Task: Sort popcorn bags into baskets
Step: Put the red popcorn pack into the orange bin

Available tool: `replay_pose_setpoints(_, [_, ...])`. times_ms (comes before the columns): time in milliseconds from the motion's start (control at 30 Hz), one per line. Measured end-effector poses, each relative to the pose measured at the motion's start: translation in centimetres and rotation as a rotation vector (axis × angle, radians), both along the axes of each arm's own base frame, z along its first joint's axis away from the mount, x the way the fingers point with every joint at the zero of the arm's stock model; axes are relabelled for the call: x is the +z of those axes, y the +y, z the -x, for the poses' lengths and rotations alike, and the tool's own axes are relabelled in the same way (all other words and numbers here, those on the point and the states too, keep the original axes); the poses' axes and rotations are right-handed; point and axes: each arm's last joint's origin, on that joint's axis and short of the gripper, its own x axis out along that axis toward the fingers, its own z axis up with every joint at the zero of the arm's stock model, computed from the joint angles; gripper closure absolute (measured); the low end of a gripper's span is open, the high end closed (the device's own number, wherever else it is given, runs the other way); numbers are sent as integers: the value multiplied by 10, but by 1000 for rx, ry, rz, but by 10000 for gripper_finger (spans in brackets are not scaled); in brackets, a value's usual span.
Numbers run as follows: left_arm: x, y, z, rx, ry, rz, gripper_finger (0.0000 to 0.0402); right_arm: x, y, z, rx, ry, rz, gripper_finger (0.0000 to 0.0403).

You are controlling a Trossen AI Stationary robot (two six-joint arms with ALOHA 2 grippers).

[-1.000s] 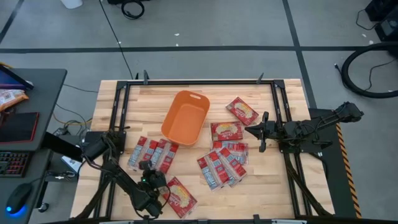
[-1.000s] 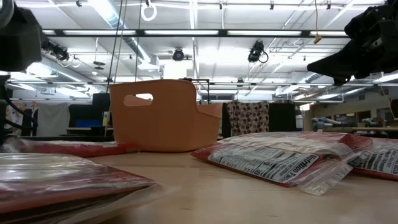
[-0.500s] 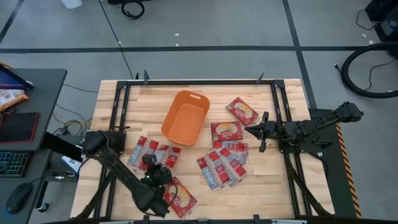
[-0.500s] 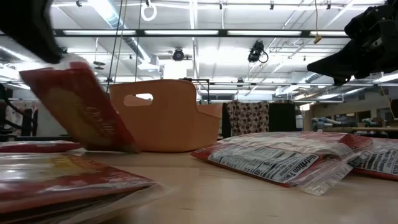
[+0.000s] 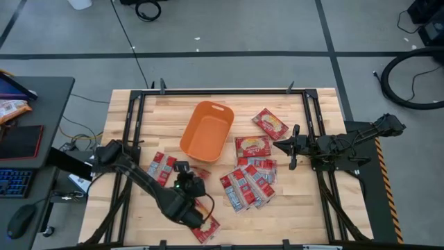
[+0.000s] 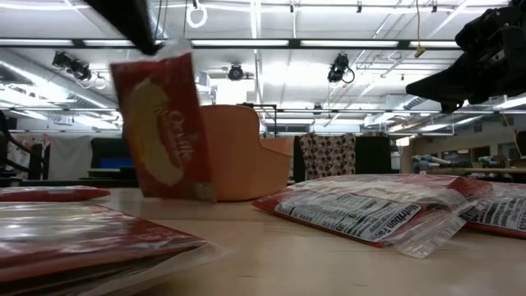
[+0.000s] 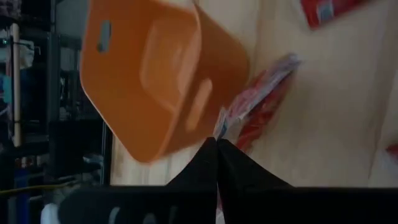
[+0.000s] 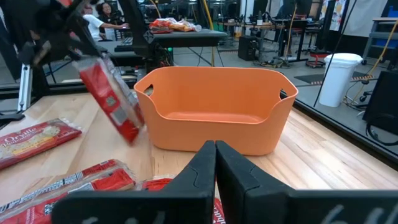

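Observation:
My left gripper [image 5: 191,178] is over the table's near-left part, in front of the orange basket [image 5: 206,130]. It is shut on a squarish red popcorn bag with a yellow-cream picture [image 6: 163,123], which also shows in the right wrist view [image 8: 111,99]. Narrow red-and-white bags [image 5: 161,169] lie flat to its left, and another squarish bag [image 5: 207,228] lies at the near edge. My right gripper [image 5: 280,146] waits shut, above the table's right side, beside a squarish bag [image 5: 252,146]. My left gripper pinches the bag's top edge [image 6: 161,51] between its two fingers, coming from above. In its wrist view the clear seam [image 7: 220,124] sticks out right at the shut fingertips. The bag hangs below the fingers, slightly tilted, its lower edge [image 6: 177,196] close over the tabletop.
A fan of narrow bags [image 5: 248,184] lies right of centre, and another squarish bag [image 5: 270,123] sits near the far right. A metal frame [image 5: 222,91] runs around the table. Bare wood [image 5: 229,215] lies between the left arm and the fan of bags.
My left gripper has risen and moved from the near edge toward the basket, staying shut. The squarish bag first tipped up with its lower edge on the table. It now hangs below the fingers, carried toward the basket.

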Motion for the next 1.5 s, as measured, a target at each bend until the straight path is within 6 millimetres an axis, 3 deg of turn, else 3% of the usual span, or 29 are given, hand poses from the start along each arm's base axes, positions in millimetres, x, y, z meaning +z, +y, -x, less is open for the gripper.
replay_pose_setpoints(500, [95, 30, -19, -144, -183, -124, 401, 1, 0, 0, 0, -6, -2, 387])
replay_pose_setpoints(767, [135, 63, -31, -124, -231, -218, 401, 1, 0, 0, 0, -8, -2, 387])
replay_pose_setpoints(933, [131, 100, -44, -41, -169, -111, 401, 1, 0, 0, 0, -7, -2, 387])
replay_pose_setpoints(1133, [107, 137, -56, 51, -48, -34, 401, 1, 0, 0, 0, -7, -2, 387])
replay_pose_setpoints(1333, [77, 158, -59, 71, 126, 154, 401, 1, 0, 0, 0, -7, -2, 387])
replay_pose_setpoints(1500, [59, 160, -57, 64, 223, 262, 401, 1, 0, 0, 0, -7, -2, 387])
